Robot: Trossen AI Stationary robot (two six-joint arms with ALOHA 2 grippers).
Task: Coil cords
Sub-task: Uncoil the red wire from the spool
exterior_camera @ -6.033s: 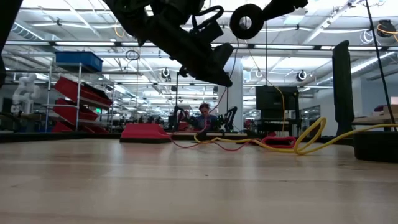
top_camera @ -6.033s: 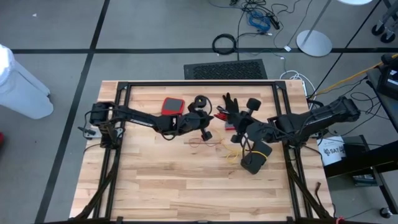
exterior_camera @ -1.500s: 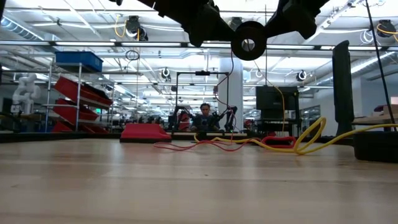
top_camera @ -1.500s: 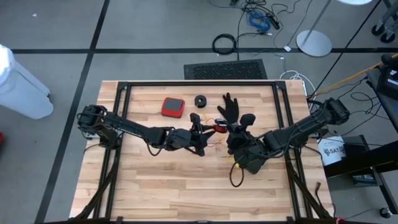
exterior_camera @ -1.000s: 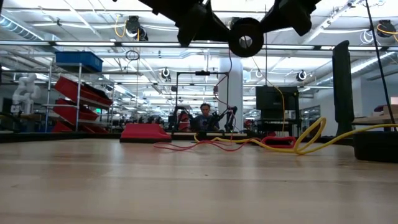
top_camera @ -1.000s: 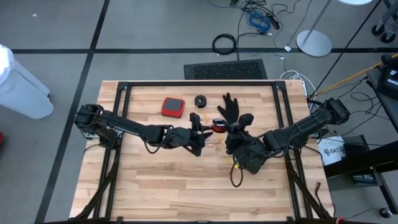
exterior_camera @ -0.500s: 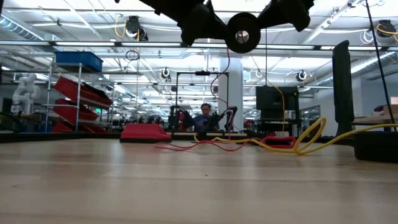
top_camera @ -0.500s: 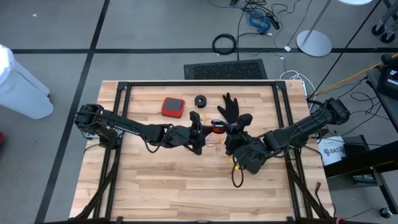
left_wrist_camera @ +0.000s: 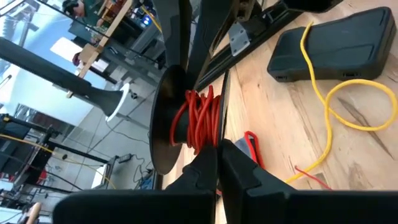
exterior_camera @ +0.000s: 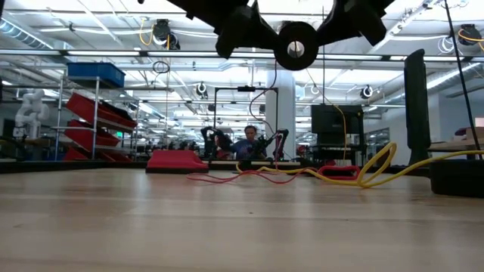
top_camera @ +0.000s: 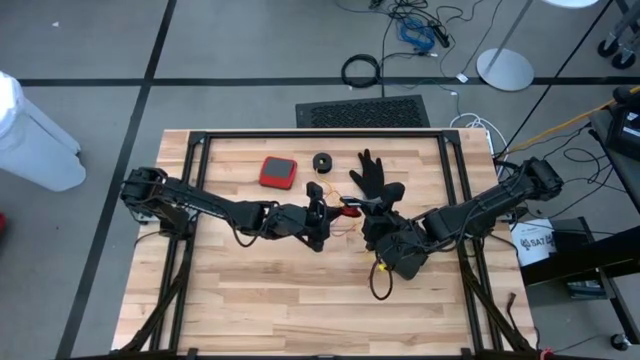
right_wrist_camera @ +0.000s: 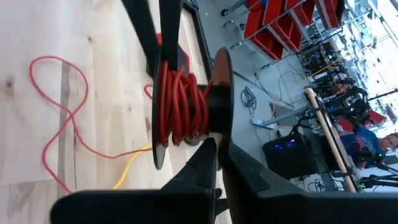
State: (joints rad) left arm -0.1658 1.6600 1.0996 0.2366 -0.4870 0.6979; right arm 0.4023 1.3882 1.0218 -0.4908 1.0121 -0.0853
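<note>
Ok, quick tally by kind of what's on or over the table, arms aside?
Cords: 2, red cord and yellow cord
Reels: 2, held reel and spare reel
Glove: 1, black glove
Red pads: 2, one at the back left and one near the black case
Case: 1, black case
Total: 8

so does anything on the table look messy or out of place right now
Yes: the yellow cord sprawls in loose loops across the wood, uncoiled, and slack red cord trails over the boards, though part is wound on the black reel held up between both arms.
</note>
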